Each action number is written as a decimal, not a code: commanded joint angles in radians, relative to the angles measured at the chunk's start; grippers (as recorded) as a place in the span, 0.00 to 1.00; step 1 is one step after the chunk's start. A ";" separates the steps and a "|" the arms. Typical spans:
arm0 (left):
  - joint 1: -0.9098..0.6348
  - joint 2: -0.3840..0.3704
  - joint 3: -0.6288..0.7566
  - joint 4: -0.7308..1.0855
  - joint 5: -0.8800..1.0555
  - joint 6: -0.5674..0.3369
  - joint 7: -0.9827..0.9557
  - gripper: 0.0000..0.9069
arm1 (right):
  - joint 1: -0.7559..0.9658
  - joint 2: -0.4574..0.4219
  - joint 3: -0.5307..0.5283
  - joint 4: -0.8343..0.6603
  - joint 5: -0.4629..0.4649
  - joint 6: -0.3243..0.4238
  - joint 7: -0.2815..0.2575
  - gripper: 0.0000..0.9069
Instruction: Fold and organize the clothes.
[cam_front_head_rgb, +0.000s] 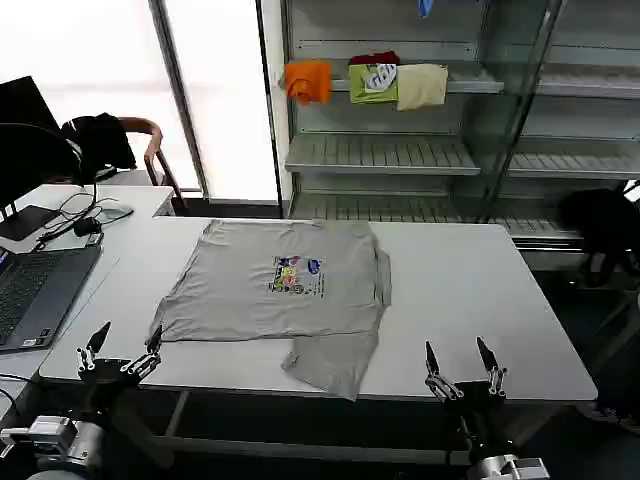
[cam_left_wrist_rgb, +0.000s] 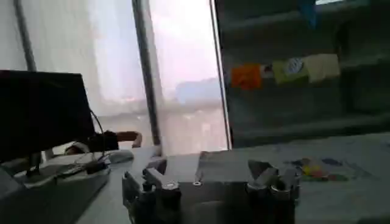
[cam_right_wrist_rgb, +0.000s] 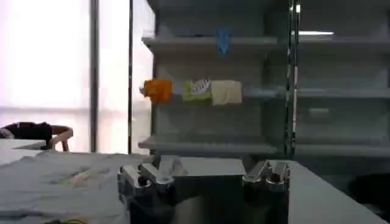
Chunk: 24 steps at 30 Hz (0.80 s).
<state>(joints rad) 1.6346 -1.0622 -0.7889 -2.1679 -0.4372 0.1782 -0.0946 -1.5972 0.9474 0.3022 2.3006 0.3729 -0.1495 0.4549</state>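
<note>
- The folding looks barely begun: the light grey shirt (cam_front_head_rgb: 275, 280) lies spread print-side up in the middle of the white worktop (cam_front_head_rgb: 470, 300), with its multicoloured chest print (cam_front_head_rgb: 296, 275) fully exposed.
- One edge on the robot's right looks turned in near the sleeve, so a first partial fold may already exist there; whether it is a deliberate fold or just a crease cannot be told.
- A grey flap (cam_front_head_rgb: 335, 362) reaches from under the shirt's near hem to the worktop's front edge. It may be a second shirt or a doubled-under part of the first; the pictures do not settle it.
- Judged from this layout, the sleeve folds, the lengthwise folds and any stacking or putting away are all left to do.
- The left gripper (cam_front_head_rgb: 120, 345) hovers at the near left corner of the worktop, fingers spread apart and holding nothing. The shirt's near left corner lies just beyond it and toward the middle, close but not touched.
- The right gripper (cam_front_head_rgb: 461, 362) hangs at the near edge on the right, fingers likewise apart and empty. The grey flap lies to its inner side, near but clearly apart.
- Orange, green and cream folded garments (cam_front_head_rgb: 365, 82) sit on the shelf unit behind the worktop.
</note>
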 joint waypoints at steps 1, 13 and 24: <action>-0.057 0.101 -0.012 -0.056 -0.135 0.398 -0.014 1.00 | 0.155 -0.008 -0.112 0.057 0.157 -0.430 0.022 1.00; -0.196 0.176 0.010 0.111 -0.244 0.399 0.010 1.00 | 0.288 0.049 -0.351 0.012 0.125 -0.429 0.022 1.00; -0.300 0.169 0.076 0.246 -0.241 0.401 0.012 1.00 | 0.334 0.081 -0.391 -0.039 0.135 -0.431 0.032 1.00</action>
<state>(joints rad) 1.4409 -0.9158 -0.7534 -2.0532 -0.6414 0.5358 -0.0853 -1.3103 1.0178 -0.0285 2.2744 0.4916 -0.5336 0.4808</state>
